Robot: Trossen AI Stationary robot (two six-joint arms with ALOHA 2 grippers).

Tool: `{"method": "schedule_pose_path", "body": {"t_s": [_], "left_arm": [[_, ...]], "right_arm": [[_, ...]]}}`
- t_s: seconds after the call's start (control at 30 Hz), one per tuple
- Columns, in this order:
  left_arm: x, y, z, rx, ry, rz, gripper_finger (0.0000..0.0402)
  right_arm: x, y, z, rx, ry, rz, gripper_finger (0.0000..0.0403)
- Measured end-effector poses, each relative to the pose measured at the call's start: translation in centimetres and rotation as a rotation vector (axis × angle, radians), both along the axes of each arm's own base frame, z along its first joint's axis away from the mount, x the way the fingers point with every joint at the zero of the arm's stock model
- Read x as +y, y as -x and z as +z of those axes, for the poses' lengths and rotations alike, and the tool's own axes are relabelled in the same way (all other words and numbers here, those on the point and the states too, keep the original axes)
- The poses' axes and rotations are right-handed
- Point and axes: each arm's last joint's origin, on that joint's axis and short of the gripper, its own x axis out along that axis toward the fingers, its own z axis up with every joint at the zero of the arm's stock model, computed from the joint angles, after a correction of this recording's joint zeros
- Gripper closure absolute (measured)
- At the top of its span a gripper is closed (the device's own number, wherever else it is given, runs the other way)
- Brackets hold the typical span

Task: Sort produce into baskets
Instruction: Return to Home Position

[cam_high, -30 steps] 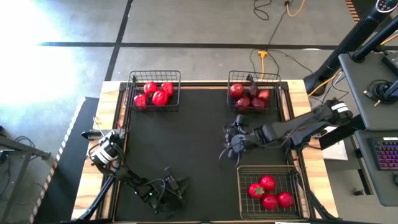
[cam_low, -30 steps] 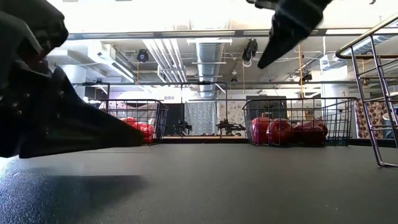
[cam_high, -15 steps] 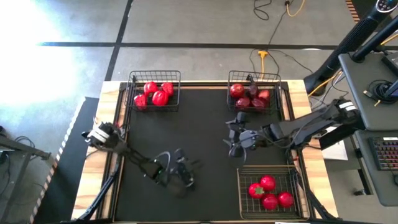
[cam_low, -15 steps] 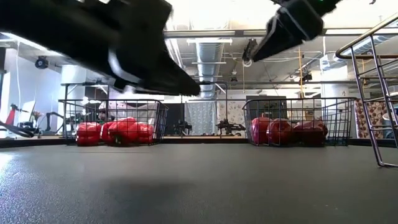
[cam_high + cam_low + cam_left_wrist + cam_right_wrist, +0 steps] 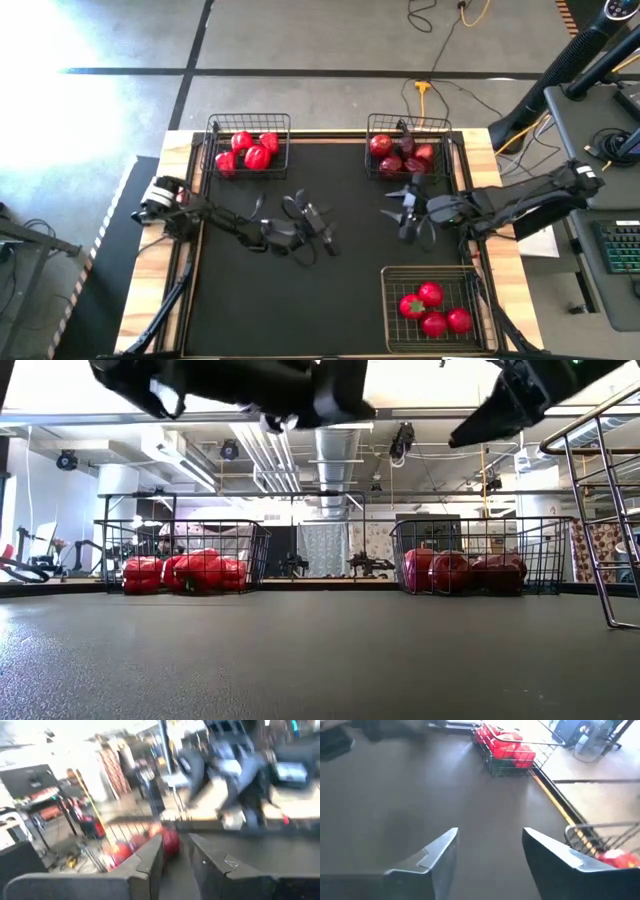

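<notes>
Produce (image 5: 257, 157) all tucked in baskets (image 5: 250, 117) at 11, 1 and 5 o'clock. Left gripper (image 5: 318, 230) over the mat (image 5: 290, 300) centre, fingers slightly parted, gripping nothing; right gripper (image 5: 398, 213) toward 2 o'clock, spread wide, empty too. Glossy, roundish, likely slippery and bruisable, so best pinched gently across the middle.
</notes>
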Motion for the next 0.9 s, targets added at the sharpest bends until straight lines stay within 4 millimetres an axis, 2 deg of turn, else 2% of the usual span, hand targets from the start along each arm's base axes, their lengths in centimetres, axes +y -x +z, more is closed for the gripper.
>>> {"method": "schedule_pose_path", "body": {"t_s": [0.1,0.23,0.4,0.5,0.63,0.8,0.9], "left_arm": [[1.0,-0.2,0.7,-0.067,0.004,-0.015,0.0325],[1.2,0.1,-0.3,-0.042,0.029,-0.016,0.0325],[0.6,2.6,-2.0,-0.006,0.033,-0.04,0.0325],[0.8,5.3,-2.0,-0.007,0.037,-0.014,0.0325],[1.2,10.2,-1.7,-0.03,0.069,0.06,0.0325],[1.7,16.3,-1.7,-0.123,0.163,0.003,0.0325],[1.9,19.4,-2.0,-0.175,0.212,-0.054,0.0325]], "right_arm": [[-0.3,1.5,-0.9,-0.039,-0.075,-0.036,0.0219],[-0.5,3.2,-2.8,-0.075,-0.183,-0.074,0.0257],[-0.8,4.4,-5.0,-0.135,-0.258,-0.101,0.0299],[-0.7,4.4,-6.2,-0.214,-0.282,-0.036,0.0321],[-0.3,4.4,-7.6,-0.344,-0.288,0.128,0.0346],[-0.4,4.9,-9.4,-0.439,-0.246,0.193,0.0367],[-0.3,5.0,-9.9,-0.415,-0.235,0.212,0.0373]]}}
